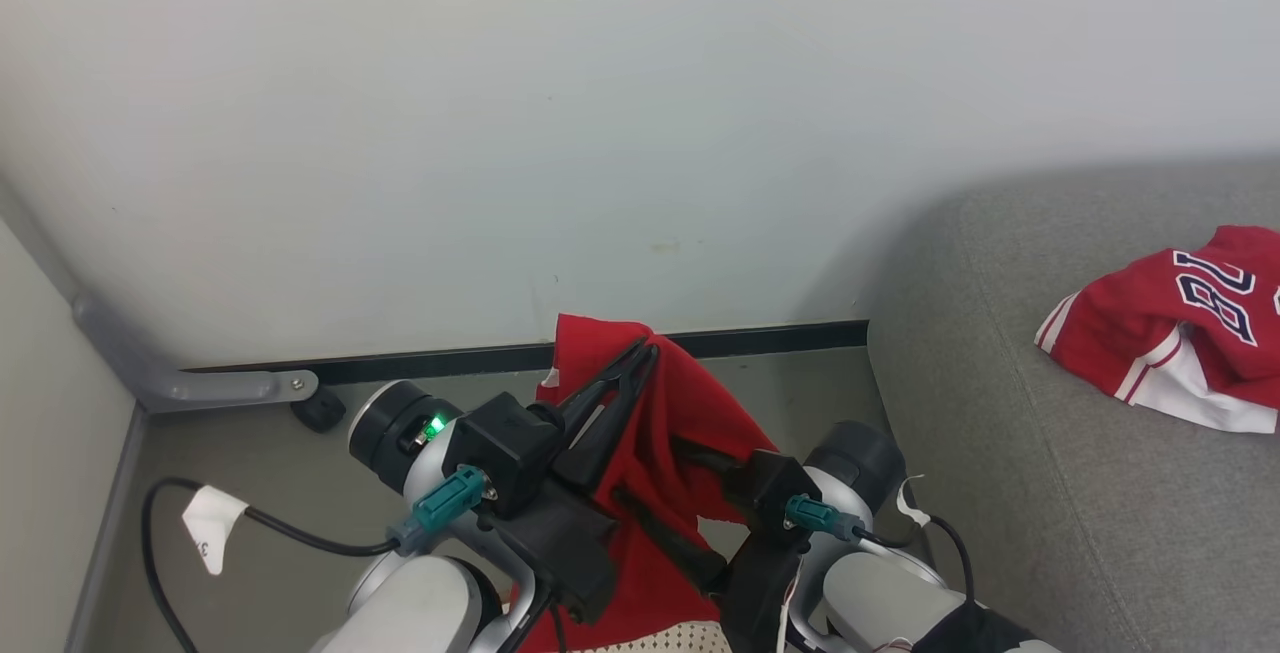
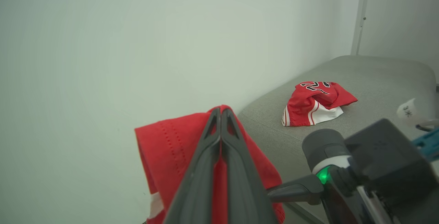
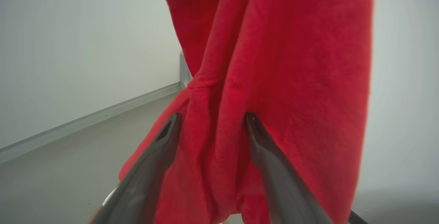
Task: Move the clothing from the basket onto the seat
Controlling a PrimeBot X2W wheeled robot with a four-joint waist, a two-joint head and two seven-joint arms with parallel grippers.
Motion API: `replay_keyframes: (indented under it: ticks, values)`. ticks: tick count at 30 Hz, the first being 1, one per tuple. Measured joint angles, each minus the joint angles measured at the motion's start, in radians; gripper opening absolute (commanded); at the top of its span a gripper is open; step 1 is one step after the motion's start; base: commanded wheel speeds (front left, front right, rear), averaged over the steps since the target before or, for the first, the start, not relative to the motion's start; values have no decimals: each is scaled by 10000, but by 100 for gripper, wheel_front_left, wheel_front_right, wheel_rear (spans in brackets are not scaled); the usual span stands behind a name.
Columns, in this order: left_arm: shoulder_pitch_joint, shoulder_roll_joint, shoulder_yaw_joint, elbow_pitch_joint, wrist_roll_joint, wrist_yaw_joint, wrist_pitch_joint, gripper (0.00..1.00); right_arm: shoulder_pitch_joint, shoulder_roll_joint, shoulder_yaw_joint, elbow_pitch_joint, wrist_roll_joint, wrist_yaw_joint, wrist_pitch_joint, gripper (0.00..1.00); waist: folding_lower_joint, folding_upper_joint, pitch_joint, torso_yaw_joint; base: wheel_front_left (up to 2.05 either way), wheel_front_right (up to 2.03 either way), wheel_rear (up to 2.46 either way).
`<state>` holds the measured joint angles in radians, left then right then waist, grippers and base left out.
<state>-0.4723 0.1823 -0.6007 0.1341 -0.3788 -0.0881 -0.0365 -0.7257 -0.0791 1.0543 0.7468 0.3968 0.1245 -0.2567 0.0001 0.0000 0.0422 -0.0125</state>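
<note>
A plain red garment [image 1: 690,403] hangs in the air, pinched at its top edge by my left gripper [image 1: 645,348], which is shut on it [image 2: 220,112]. My right gripper [image 1: 645,468] stands open lower down, its fingers either side of a hanging fold of the same garment [image 3: 274,62], with the gripper [image 3: 211,117] reaching in from the right. The red jersey [image 1: 1180,333] with navy numbers and white trim lies crumpled on the grey seat [image 1: 1000,473]; the jersey [image 2: 315,102] rests well back on the seat [image 2: 377,76]. A sliver of the perforated cream basket [image 1: 665,641] shows below the garment.
A pale wall [image 1: 500,133] with a dark skirting strip stands close behind the garment. Grey floor [image 1: 240,453] lies to the left, with a grey bracket and black caster [image 1: 318,408]. A black cable with a white tag [image 1: 210,523] loops near my left arm.
</note>
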Motion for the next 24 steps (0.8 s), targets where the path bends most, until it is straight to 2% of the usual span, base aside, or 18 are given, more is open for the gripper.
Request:
replay_keyframes:
  ticks: [1, 2, 7, 16, 17, 20, 24]
  values:
    - [0, -4, -23, -46, 8, 0, 0, 0, -57, 17, 46, 81, 50, 0, 0, 79, 0, 0, -7, 15, 0, 0, 0]
    - [0, -8, -36, -84, 8, 0, 4, 0, -97, 27, 107, 150, 102, 0, 0, 55, 0, 0, -15, 29, 0, 0, 0]
    - [10, -10, -98, -188, 6, 0, 102, 0, -241, 73, 414, 403, 382, 0, 0, 0, 0, 0, -55, 81, 0, 0, 0]
    - [194, 180, 226, -276, -73, 188, 215, 0, -238, 90, 523, 355, 830, 0, 0, 0, -1, 0, -1, -76, 0, 0, 0]
    - [261, 196, 299, -274, -115, 192, 215, 16, -239, 71, 439, 328, 941, 0, 0, 0, -1, 0, 13, -118, 0, 0, 0]
    - [411, 318, 433, -222, -293, 276, 215, 100, -237, -105, 153, 192, 1133, 0, 0, 0, -1, 0, 55, -271, 0, 0, 0]
    - [570, 345, 568, -142, -454, 355, 196, 100, -240, -608, -330, -21, 1294, 0, 0, 0, -1, 0, 109, -521, 0, 0, 0]
